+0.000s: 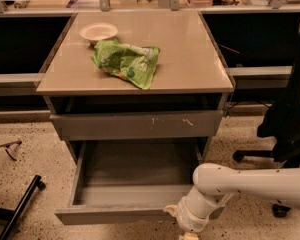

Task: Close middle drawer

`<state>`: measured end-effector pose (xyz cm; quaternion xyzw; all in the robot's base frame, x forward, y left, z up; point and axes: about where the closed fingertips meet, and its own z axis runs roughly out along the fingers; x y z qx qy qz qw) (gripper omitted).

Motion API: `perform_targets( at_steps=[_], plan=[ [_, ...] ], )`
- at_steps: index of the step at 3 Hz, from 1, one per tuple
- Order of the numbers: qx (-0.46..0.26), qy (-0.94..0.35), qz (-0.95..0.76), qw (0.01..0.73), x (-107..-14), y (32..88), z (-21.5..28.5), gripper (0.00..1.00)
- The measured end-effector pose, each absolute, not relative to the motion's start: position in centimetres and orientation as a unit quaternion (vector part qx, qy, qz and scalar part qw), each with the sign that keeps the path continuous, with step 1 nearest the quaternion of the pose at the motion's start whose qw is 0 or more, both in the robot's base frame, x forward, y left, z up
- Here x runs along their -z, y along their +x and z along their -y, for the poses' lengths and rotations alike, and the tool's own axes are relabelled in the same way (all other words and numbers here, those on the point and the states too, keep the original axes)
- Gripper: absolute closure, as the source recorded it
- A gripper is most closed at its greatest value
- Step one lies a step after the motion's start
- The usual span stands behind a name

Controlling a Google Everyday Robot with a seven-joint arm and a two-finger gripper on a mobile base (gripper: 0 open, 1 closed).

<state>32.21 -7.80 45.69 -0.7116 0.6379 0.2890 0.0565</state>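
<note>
While middle drawer point(135, 171) sits wide open, gripper point(188, 233) low by its front's right end, jaws open; whole push left.

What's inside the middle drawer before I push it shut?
Only bare grey floor shows in the middle drawer. Its front right corner is hidden by the arm, whose gripper sits at the front panel.

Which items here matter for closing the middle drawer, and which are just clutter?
Job: middle drawer, standing open; gripper, low by the drawer's front panel, toward its right end.
Lying about: white bowl, green bag, scratched drawer front above, black chair.
</note>
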Motion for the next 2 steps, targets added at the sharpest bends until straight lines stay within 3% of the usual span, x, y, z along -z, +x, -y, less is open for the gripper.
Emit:
perform_targets(
  at_steps=[2],
  plan=[
    [-0.276,-0.732,-0.620,0.062,-42.9,34.4,6.4,0.00]
  ],
)
